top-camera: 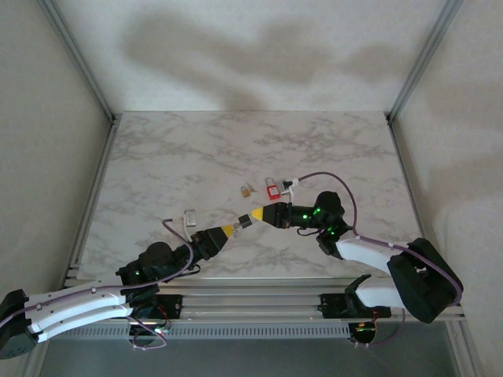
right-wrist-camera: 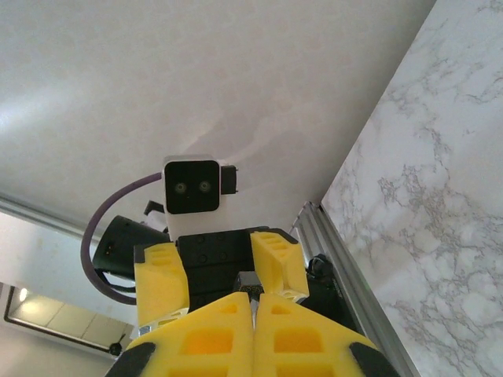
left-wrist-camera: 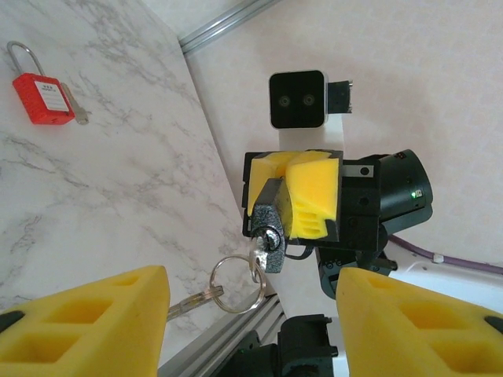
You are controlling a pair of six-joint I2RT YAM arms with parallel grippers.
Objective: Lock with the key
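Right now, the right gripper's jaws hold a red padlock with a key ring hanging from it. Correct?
Not quite: the right gripper holds a grey padlock, key ring hanging from it; the red padlock lies on the table. The left wrist view shows this.

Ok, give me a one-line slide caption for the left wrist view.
Right gripper holds a grey padlock with key ring dangling, facing the open left gripper; red padlock on the table.

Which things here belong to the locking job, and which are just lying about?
In the job: grey padlock clamped in right gripper; key on its ring; open left gripper.
Lying about: red padlock; small brass item.
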